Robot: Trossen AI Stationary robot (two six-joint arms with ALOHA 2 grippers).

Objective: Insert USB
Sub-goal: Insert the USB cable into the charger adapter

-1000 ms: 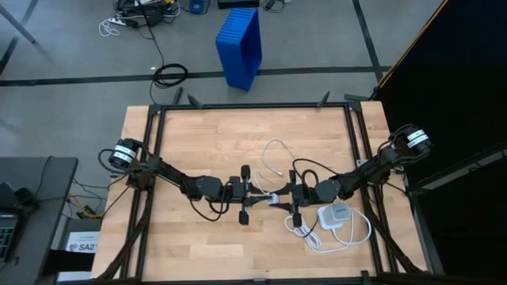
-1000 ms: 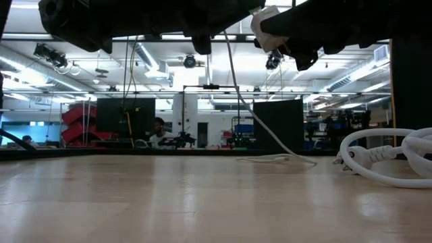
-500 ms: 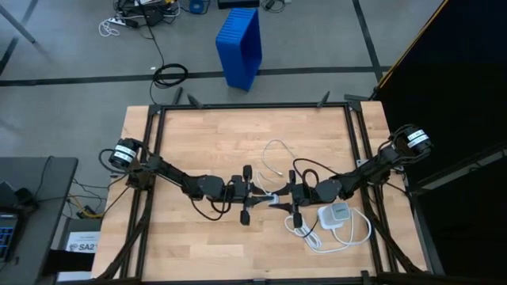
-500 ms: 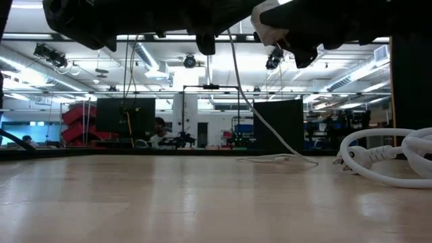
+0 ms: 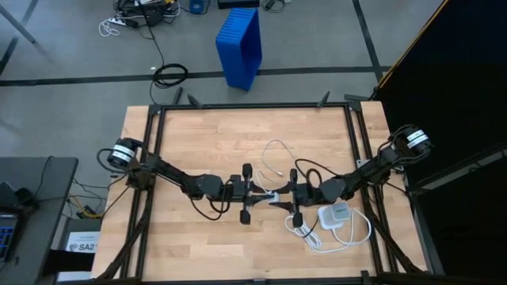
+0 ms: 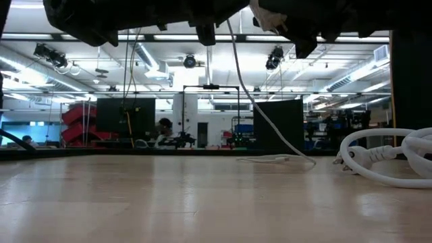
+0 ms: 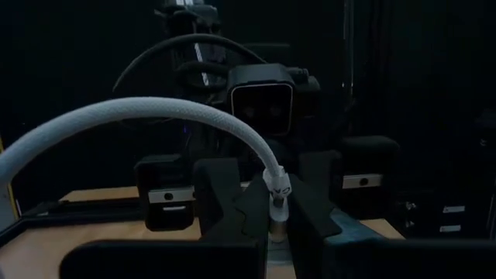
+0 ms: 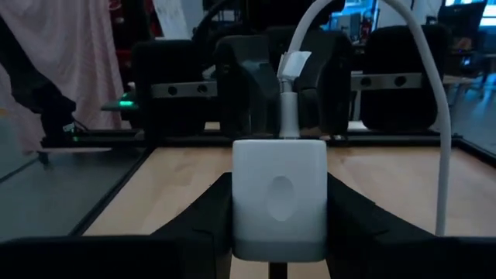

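Above mid-surface, your right gripper [image 8: 279, 232], jaws clamped on the charger [image 8: 279, 198], meets the USB [image 8: 288, 93] plug pinched in your left gripper [image 7: 271, 225]: any tilt or cable tug could jam or slip the plug.

Braided white USB [image 7: 155, 116], smooth plastic charger [image 8: 279, 198], wooden table [image 5: 206, 134]

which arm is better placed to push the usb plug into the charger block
Left. The left gripper is shut on the USB plug, which stands end-on at the charger block. The right gripper is shut on the block and probably just braces it.
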